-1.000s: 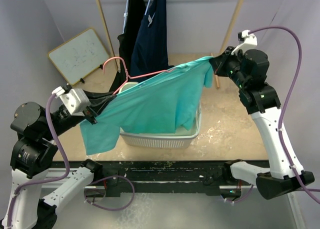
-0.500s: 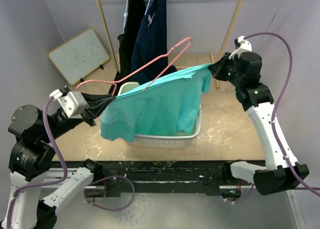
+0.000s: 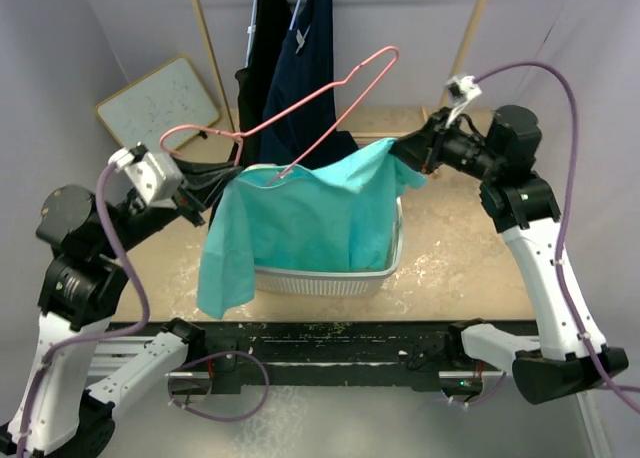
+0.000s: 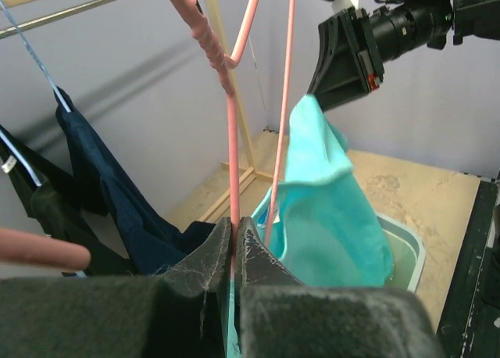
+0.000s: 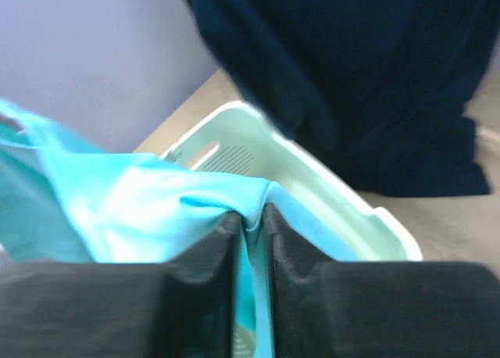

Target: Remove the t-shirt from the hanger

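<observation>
The teal t-shirt (image 3: 300,223) hangs over the pale green basket (image 3: 330,278), its left side drooping past the rim. The pink hanger (image 3: 330,93) sticks up and to the right, mostly clear of the shirt; one end still dips into the collar. My left gripper (image 3: 232,178) is shut on the hanger's bar (image 4: 232,178), with the shirt (image 4: 328,209) just beyond. My right gripper (image 3: 400,150) is just opening on a fold of the shirt's right shoulder (image 5: 156,209), held above the basket's rim (image 5: 312,178).
Dark navy and black garments (image 3: 295,68) hang from a wooden rack (image 3: 205,48) behind the basket. A whiteboard (image 3: 160,108) leans at the back left. The navy garment fills the top of the right wrist view (image 5: 351,76).
The hanger has swung up and out of most of the shirt. My right gripper moved left with the shoulder. The shirt has slackened and droops lower over the basket.
</observation>
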Controlling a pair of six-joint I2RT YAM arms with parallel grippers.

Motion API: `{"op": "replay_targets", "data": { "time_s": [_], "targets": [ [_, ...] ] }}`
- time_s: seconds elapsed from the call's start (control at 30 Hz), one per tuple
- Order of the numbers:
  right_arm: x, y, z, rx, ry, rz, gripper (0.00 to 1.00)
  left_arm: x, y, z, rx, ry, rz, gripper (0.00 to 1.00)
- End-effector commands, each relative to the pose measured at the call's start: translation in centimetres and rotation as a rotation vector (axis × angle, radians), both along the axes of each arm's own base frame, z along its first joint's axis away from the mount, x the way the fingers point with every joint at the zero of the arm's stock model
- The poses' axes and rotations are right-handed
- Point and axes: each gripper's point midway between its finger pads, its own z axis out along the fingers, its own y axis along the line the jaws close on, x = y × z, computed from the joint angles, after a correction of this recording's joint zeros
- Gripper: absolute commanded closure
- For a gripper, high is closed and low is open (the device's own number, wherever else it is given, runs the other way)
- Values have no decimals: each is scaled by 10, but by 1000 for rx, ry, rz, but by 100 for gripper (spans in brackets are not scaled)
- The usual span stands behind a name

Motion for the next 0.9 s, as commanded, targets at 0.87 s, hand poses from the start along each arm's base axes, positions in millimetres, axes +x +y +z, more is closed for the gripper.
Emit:
{"op": "replay_targets", "data": {
  "time_s": [0.87],
  "targets": [
    [-117, -11, 103, -153, -262, 86, 36, 19, -64, -76, 220, 198, -412, 100]
  ]
}}
